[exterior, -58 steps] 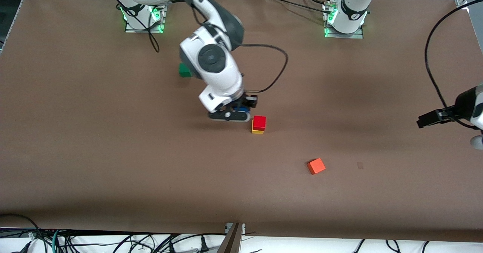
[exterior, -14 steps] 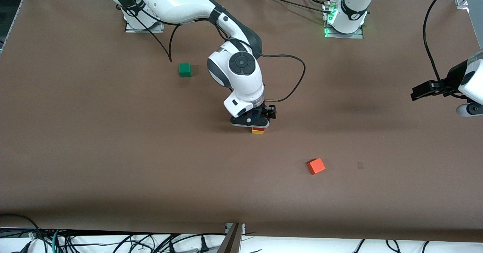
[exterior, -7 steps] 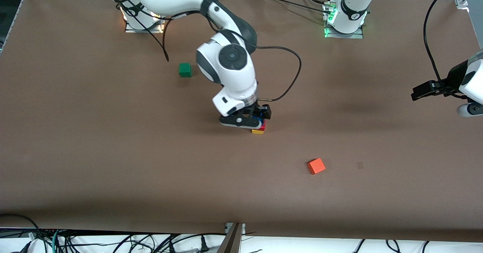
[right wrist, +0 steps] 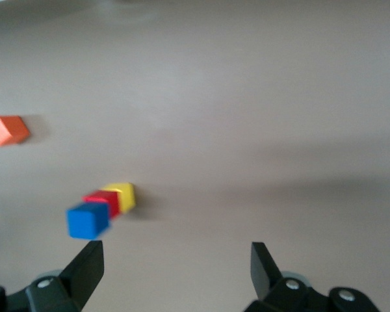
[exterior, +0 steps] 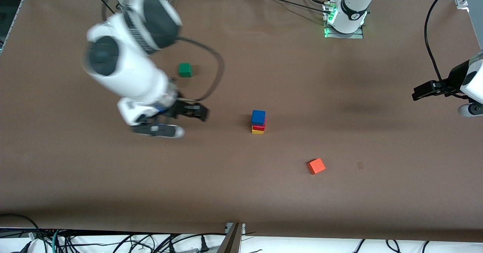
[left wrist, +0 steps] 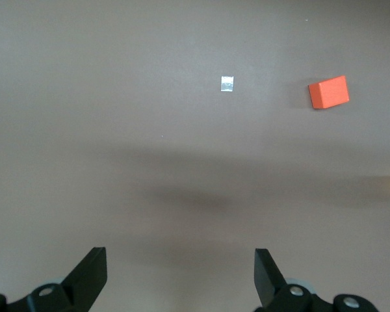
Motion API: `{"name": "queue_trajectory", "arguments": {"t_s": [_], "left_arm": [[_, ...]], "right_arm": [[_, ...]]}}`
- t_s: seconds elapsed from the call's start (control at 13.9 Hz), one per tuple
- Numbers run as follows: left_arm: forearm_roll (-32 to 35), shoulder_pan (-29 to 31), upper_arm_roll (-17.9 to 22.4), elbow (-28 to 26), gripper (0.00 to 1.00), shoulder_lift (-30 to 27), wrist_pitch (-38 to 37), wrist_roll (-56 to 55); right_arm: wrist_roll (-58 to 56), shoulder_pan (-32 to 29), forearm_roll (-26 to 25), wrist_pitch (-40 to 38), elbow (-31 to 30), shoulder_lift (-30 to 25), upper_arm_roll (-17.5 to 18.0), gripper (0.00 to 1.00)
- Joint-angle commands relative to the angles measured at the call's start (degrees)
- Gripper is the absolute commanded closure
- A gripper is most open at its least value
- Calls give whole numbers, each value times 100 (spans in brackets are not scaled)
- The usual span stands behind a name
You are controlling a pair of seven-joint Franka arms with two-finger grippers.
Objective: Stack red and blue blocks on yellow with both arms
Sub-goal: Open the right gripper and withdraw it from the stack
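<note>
Front view shows a three-cube stack near the middle of the brown table point(exterior: 339, 207): the blue block point(exterior: 258, 116) sits on the red block point(exterior: 259, 127), which sits on the yellow cube point(exterior: 257, 131). From the stack, the orange-red cube point(exterior: 316, 166) lies at about four o'clock, nearer the camera, and the green cube point(exterior: 185, 70) at about ten o'clock, farther from it. The right gripper point(right wrist: 175, 276) hangs over bare table toward the right arm's end, fingers spread wide and empty. The left gripper point(left wrist: 181, 276) waits over the left arm's end of the table, its fingers also spread apart with nothing between them.
</note>
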Motion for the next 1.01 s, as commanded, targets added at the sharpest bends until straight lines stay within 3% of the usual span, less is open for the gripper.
{"name": "queue_trajectory", "arguments": {"t_s": [0.0,0.14,0.29,0.72,0.94], "left_arm": [[-120,113,1,110,0,53,-14,209],[-128,131,10,110,0,53,-14,314],[-129,192,1,110,0,53,-14,367],[-129,202,10,110,0,62,-14,420],[-129,202,10,119,0,62,-14,420]], "right_arm": [[-802,-209,162,23,-2045,-1665,-288,0],[-1469,-226,162,5,-2951,-2562,-736,0],[-1578,-227,75,-406,-3131,-2969,-1018,0],[-1805,-227,-698,-926,-3078,-3252,-1327,0],[-2130,-235,-796,-883,-3043,-3252,-1354,0]]}}
